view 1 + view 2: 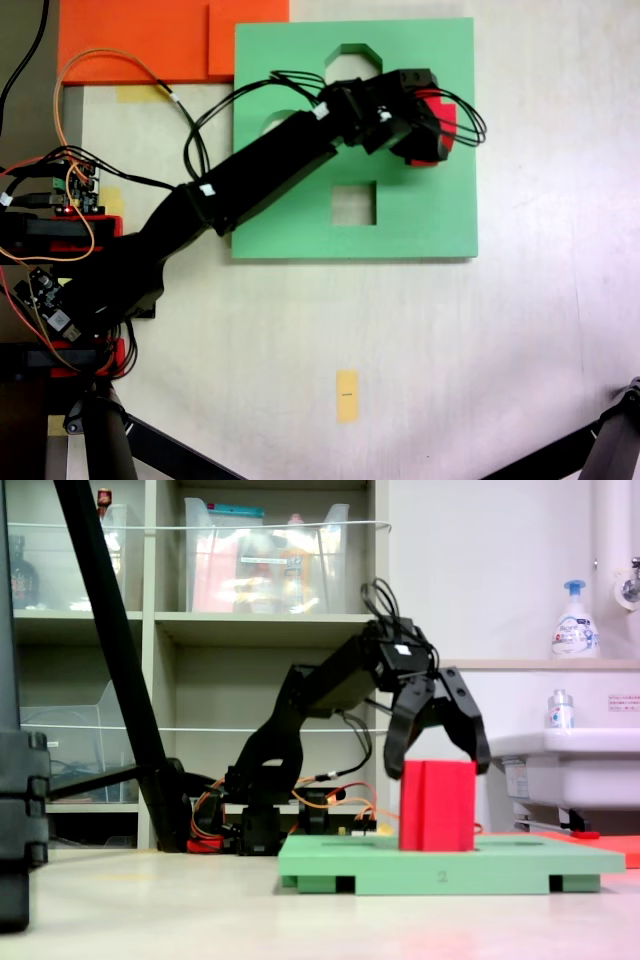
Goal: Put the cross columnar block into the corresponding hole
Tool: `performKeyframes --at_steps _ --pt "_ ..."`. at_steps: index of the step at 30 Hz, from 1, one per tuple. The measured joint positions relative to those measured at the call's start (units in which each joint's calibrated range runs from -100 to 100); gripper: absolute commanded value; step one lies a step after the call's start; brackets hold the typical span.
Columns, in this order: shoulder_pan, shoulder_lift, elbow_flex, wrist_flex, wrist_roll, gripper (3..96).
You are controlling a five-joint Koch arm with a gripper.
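The red cross columnar block (437, 805) stands upright on the right part of the green foam board (330, 865). My gripper (437, 768) hangs over it, open, one finger down each side of the block's top with a small gap. From above, in the first exterior view, the gripper (432, 120) covers most of the block (447, 122) on the board (420, 215). The plus-shaped corresponding hole is hidden under the gripper and block. I cannot tell whether the block's foot sits in it.
The board shows an octagonal cutout (350, 55), a square cutout (353, 203) and another cutout (280, 120) half under the arm. Orange foam sheets (140, 40) lie beyond the board. Wires and circuit boards (60, 190) crowd the arm's base. A yellow tape mark (347, 395) is on the table.
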Motion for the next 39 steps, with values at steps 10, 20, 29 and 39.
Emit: performKeyframes --at_steps 10,20,29,39 --pt "0.98 3.42 -0.39 1.96 1.86 42.1" --pt "1.17 3.83 -0.49 1.86 2.3 53.6" --pt "1.42 4.38 -0.39 -4.31 3.27 94.3" --pt "-0.63 -35.57 -0.39 -13.31 -10.01 80.0"
